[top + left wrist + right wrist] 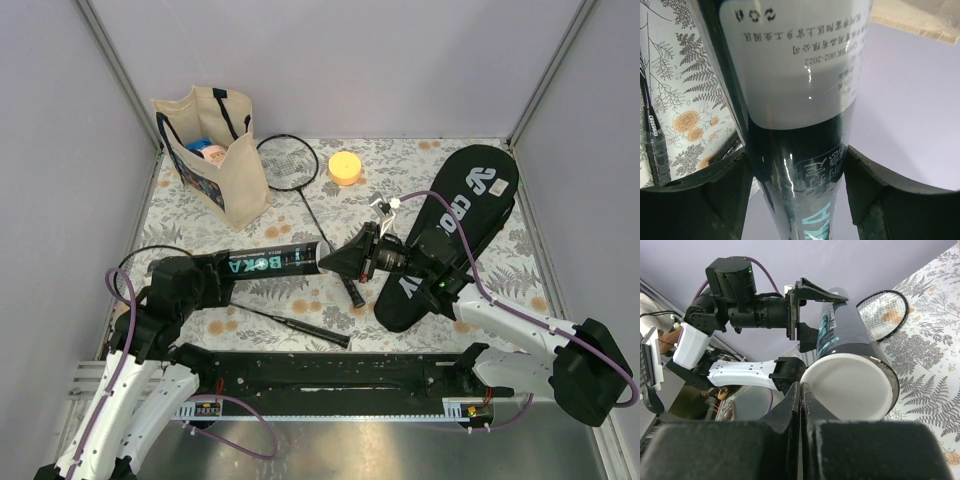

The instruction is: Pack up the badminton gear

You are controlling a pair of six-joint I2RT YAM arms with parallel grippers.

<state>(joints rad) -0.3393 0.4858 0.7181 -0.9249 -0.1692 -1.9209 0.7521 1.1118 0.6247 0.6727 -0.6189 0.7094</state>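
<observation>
My left claw (218, 272) clamps the lettered tube (280, 260) over the desk (290, 300); my right claw (800, 390), pinched shut, meets its white capped end. Rackets (288, 162) and cover (460, 220) are not yet packed.

The tube (270, 262) sits left of the cover (455, 230), before the tote bag (215, 150).

Encl. w/ plain lilac walls (340, 60), alu corner posts (118, 72) rear L+R; grey fern-and-flower cloth (400, 165) as work surface; soft even light.
</observation>
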